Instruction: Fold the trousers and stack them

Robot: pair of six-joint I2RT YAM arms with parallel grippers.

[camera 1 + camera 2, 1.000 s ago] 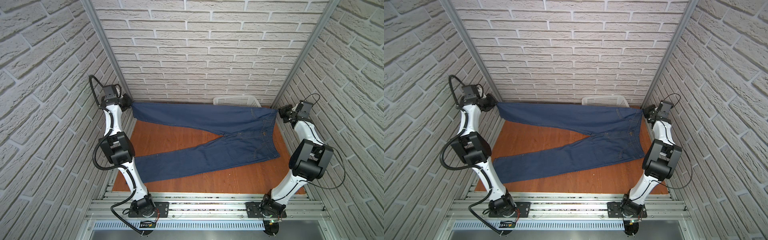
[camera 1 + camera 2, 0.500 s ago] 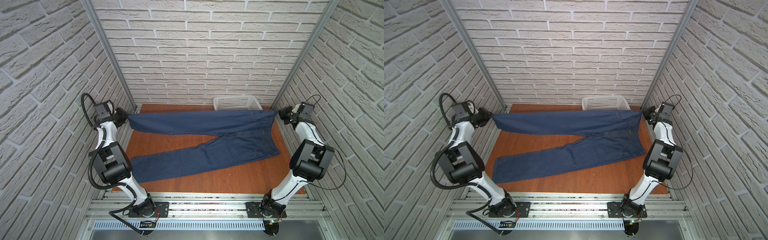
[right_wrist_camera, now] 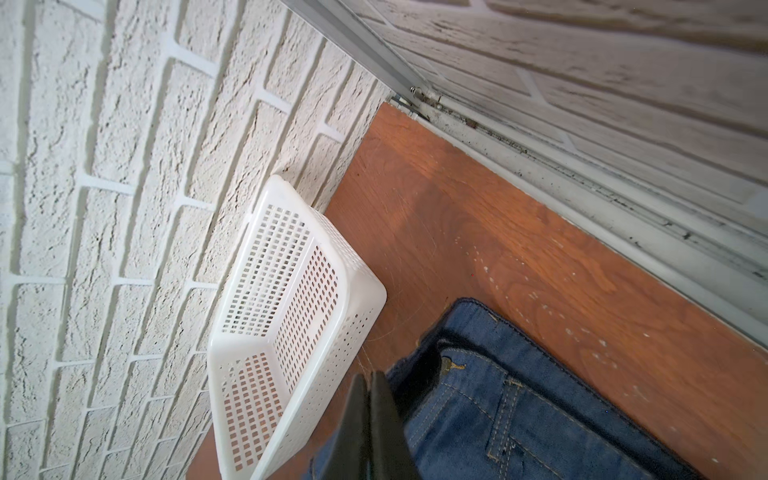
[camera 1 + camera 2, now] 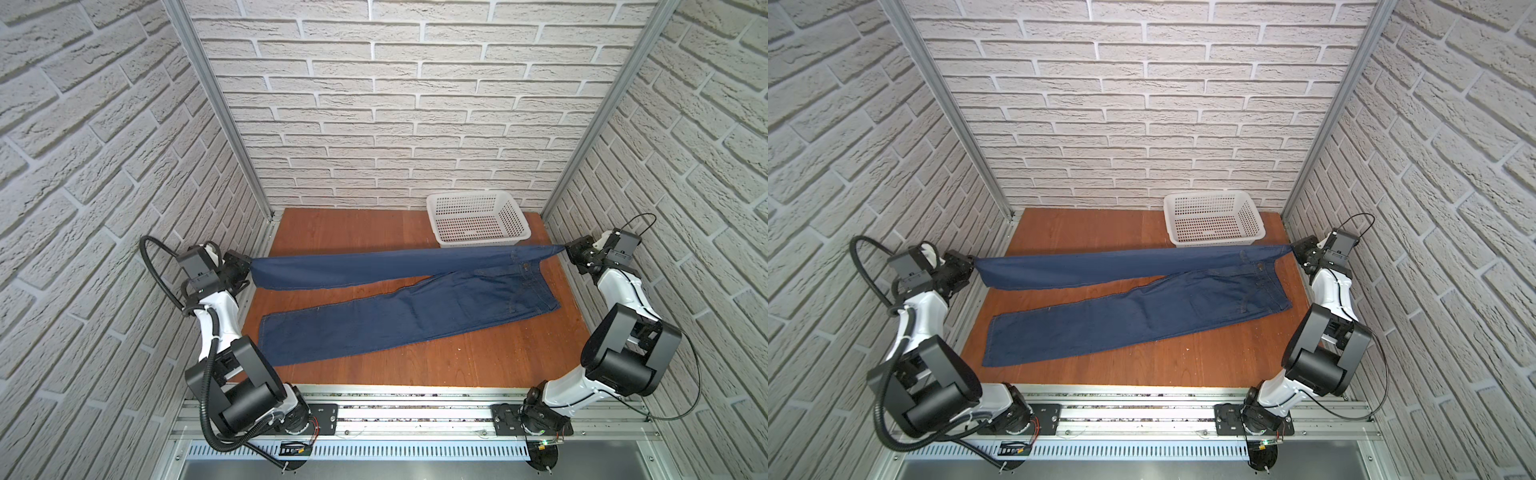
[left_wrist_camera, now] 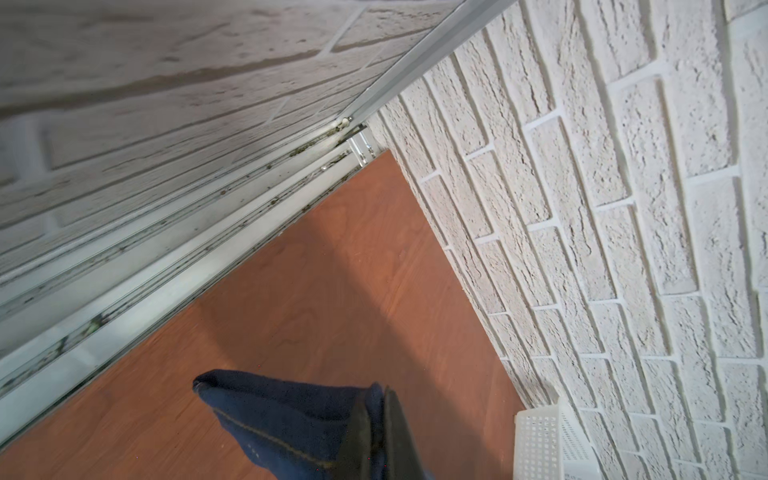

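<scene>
trousers (image 4: 415,307) | navy denim | one leg lifted (taut) | other flat

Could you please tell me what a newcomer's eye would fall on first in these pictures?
A pair of dark blue trousers spans the wooden table, its far leg lifted and pulled taut between the left hand at the hem and the right hand at the waistband, while the near leg lies flat. A white basket stands at the back right, against the brick wall.

Arms spread wide, elbows bent, left claw (image 4: 248,270) and right claw (image 4: 566,249) clamped on trousers (image 4: 415,320)
</scene>
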